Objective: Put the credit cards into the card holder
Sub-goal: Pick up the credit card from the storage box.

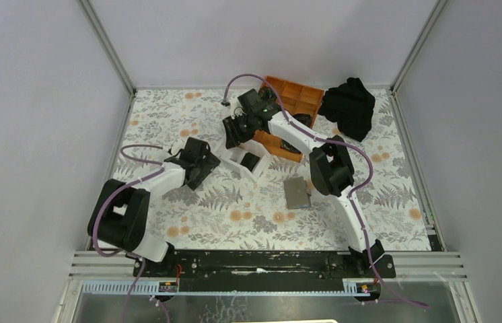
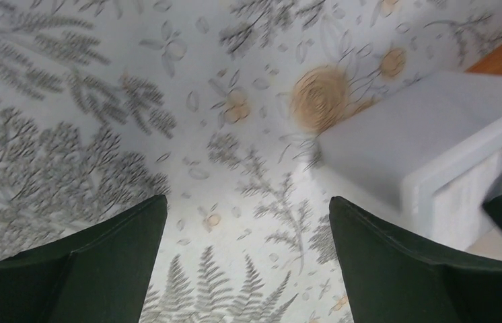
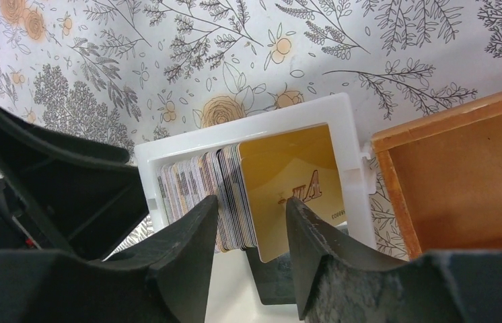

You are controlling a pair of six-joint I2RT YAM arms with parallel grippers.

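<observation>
The credit cards (image 3: 198, 188) stand on edge in one compartment of the white box (image 3: 235, 132), the tan-gold card (image 3: 295, 178) at the front. We see none in the card holder (image 1: 297, 193), which lies flat on the table well apart from them, beside the right arm. So nothing is loaded yet, and we judge this to be the first pick.

The right gripper (image 3: 252, 229) straddles the stack, fingers narrowed around a few cards. Whether they pinch, we cannot tell. The left gripper (image 2: 248, 256) hangs wide and empty near the box.

Around them we have a floral table cover (image 1: 235, 219), an orange tray (image 1: 289, 91) and a black cloth (image 1: 349, 106) at the back, and pale grey walls (image 1: 33, 101) all round.
</observation>
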